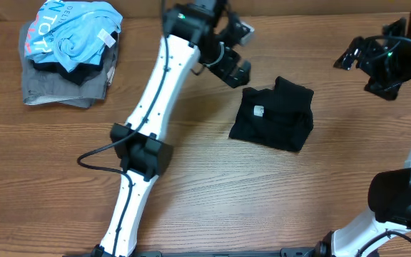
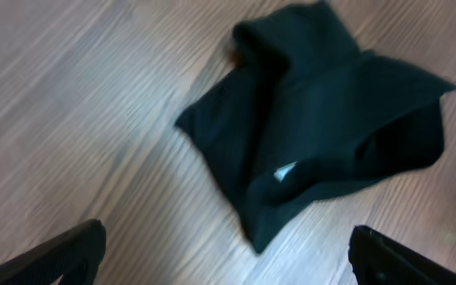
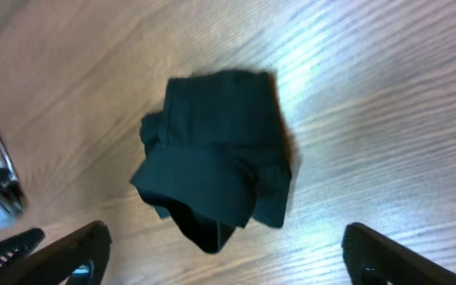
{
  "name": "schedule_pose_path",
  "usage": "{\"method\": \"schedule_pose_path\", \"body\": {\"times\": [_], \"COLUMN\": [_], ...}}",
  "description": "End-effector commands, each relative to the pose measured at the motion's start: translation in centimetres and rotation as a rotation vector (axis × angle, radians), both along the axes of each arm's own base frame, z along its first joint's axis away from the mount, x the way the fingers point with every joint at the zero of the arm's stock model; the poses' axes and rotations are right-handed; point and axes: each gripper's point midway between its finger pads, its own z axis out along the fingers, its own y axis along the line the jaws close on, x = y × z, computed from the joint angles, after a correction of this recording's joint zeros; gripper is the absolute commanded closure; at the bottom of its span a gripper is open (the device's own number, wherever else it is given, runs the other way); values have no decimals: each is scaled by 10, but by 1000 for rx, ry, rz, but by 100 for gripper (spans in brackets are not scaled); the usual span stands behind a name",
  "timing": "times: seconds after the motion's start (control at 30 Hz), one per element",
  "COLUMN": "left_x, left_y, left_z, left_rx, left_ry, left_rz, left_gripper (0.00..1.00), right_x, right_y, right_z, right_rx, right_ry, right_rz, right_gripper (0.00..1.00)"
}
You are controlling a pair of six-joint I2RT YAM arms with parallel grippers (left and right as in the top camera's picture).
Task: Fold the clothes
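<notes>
The black shirt (image 1: pixel 273 114) lies compactly bundled just right of the centre of the bench (image 1: pixel 191 200), apparently folded. The left pincer (image 1: pixel 237 51) and right pincer (image 1: pixel 359 71) are held wide open and empty nearer the far edge, presumably so the bundle is not disturbed.

Open table (image 1: pixel 212 193) around shirt (image 1: pixel 273 114), pile (image 1: pixel 66 64) well apart

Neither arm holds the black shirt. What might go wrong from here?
1. The shirt lies in a lumpy, uneven bundle with loose flaps; it may slump open.
2. The left fingers hang open close to its corner; a low move might snag the cloth and undo the fold.
</notes>
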Motion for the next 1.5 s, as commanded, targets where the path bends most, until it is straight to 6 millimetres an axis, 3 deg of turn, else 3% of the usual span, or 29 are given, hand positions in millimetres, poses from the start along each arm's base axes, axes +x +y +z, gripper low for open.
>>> {"method": "schedule_pose_path", "body": {"times": [0.0, 0.1, 0.13, 0.17, 0.27, 0.47, 0.67, 0.83, 0.97, 1.1, 1.33, 1.47], "left_x": [17, 33, 45, 49, 61, 76, 85, 88, 86, 85, 85, 85], "left_y": [12, 35, 59, 69, 102, 156, 196, 213, 215, 215, 215, 215], "left_z": [21, 29, 29, 29, 28, 27, 27, 27, 26, 25, 25, 25], "left_rx": [-51, -65, -57, -59, -60, -56, -56, -56, -46, -37, -35, -35], "left_ry": [-25, -25, -17, -10, 5, 7, 5, 5, 5, -5, -5, -5], "left_rz": [104, 208, 292, 321, 400, 502, 577, 609, 593, 570, 567, 567], "left_gripper": [0, 1, 0, 0, 0, 0, 0, 0, 0, 0, 0, 0], "right_x": [-7, -13, -19, -22, -28, -19, -23, -24, -25, -25, -17, -26], "right_y": [20, 36, 51, 59, 87, 133, 157, 174, 183, 181, 181, 189], "right_z": [-16, -45, -68, -77, -96, -95, -98, -101, -121, -139, -149, -166], "right_rx": [9, 23, 31, 32, 18, -156, -342, -438, -421, -435, -438, -384], "right_ry": [41, 104, 149, 166, 190, 117, 86, 44, 35, 33, -10, -3], "right_rz": [71, 106, 143, 162, 242, 372, 488, 576, 663, 717, 740, 802], "right_gripper": [13, 25, 33, 37, 39, 38, 33, 27, 24, 22, 21, 21]}}
